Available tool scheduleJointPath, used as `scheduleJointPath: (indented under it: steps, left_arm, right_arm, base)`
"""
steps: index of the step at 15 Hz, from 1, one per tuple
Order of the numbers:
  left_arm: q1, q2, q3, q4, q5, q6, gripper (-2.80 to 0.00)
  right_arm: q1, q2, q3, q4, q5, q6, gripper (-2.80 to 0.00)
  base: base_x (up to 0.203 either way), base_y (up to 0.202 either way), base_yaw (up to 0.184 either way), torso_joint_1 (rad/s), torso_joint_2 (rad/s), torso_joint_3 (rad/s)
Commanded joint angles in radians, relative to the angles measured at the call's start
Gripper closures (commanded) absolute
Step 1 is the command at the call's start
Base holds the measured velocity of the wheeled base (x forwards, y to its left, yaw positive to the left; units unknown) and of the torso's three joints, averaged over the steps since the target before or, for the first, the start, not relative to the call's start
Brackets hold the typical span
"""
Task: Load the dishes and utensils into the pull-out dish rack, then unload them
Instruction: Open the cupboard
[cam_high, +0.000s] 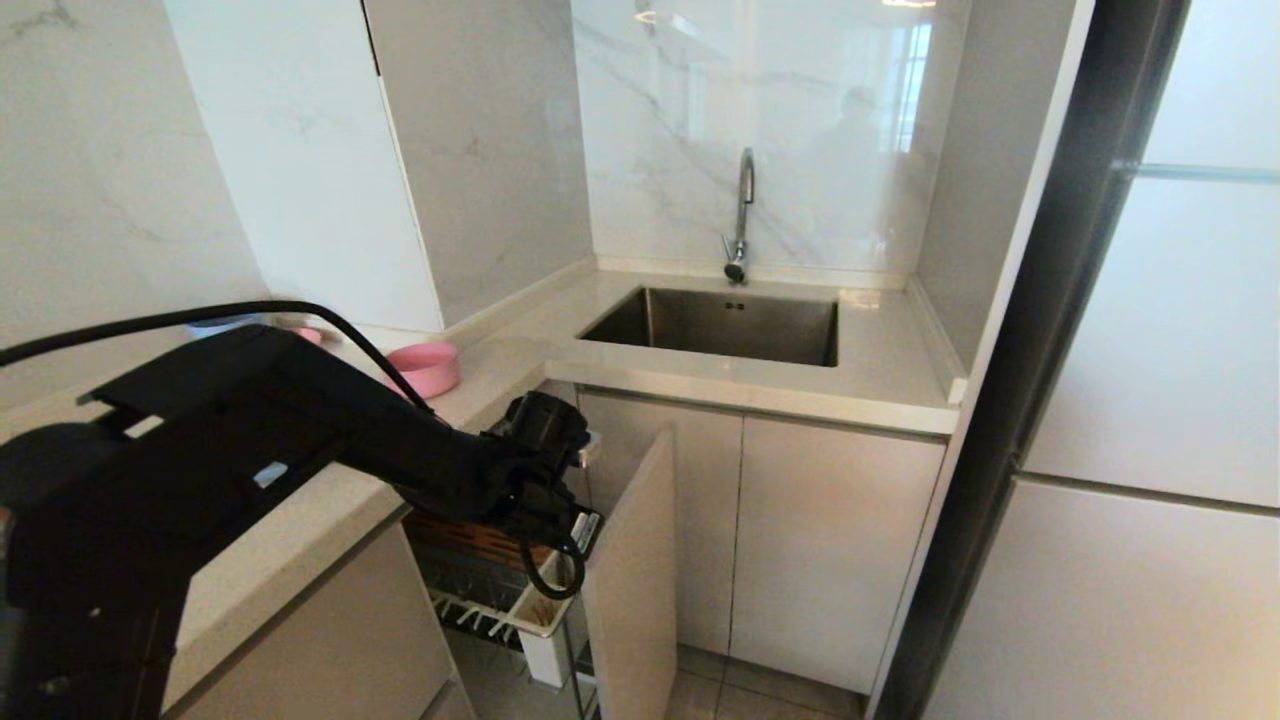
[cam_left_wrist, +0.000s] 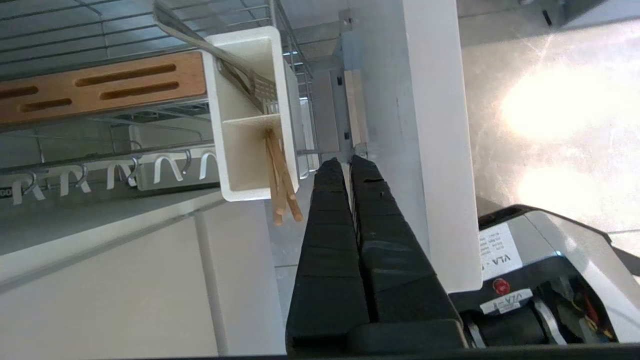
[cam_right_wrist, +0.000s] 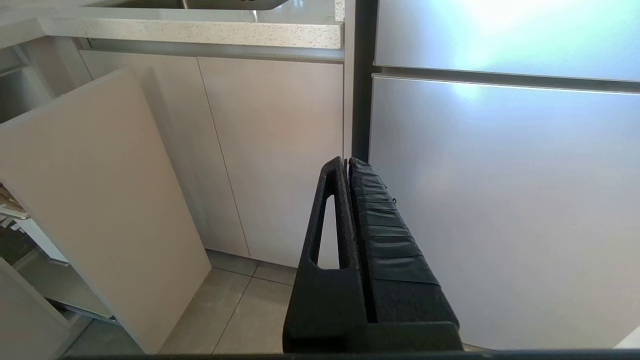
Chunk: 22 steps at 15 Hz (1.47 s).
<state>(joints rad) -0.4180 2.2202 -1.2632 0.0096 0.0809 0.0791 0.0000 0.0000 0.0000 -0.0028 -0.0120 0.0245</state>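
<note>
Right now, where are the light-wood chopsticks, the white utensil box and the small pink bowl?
light-wood chopsticks (cam_left_wrist: 280, 180), left wrist view, mid-shaft.
white utensil box (cam_left_wrist: 250, 150), left wrist view, inner wall.
small pink bowl (cam_high: 428, 368), head view, outer side, on the counter.

The black left arm (cam_high: 300, 440) reaches forward and downward across the head view, its wrist angled down. The left gripper (cam_left_wrist: 347, 162) has its 2 black ribbed fingers (cam_left_wrist: 330, 210) pressed flat together, holding nothing. The right gripper (cam_right_wrist: 347, 162) hangs low and level, its 2 fingers likewise closed against each other and empty.
</note>
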Motion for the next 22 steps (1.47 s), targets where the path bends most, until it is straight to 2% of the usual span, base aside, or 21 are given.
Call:
scheduleJointPath:
  steps: [1,10,14,22]
  left_arm:
    - [-0.01,0.002,-0.004,0.0,0.002,0.001,0.0]
    - [-0.065,0.03,-0.03,0.0,0.031,0.002,0.0]
    - [-0.099,0.041,-0.042,0.0,0.033,-0.019,0.0]
    - [-0.156,0.07,-0.07,0.0,0.039,-0.02,0.0]
  right_arm:
    - [0.0,0.0,0.0,0.0,0.0,0.0,0.0]
    - [0.0,0.001,0.0,0.0,0.0,0.0,0.0]
    - [0.0,0.002,0.0,0.0,0.0,0.0,0.0]
    - [0.0,0.001,0.0,0.0,0.0,0.0,0.0]
  base:
    - [0.0,0.0,0.0,0.0,0.0,0.0]
    - [0.0,0.0,0.0,0.0,0.0,0.0]
    - [0.0,0.0,0.0,0.0,0.0,0.0]
    - [0.0,0.0,0.0,0.0,0.0,0.0]
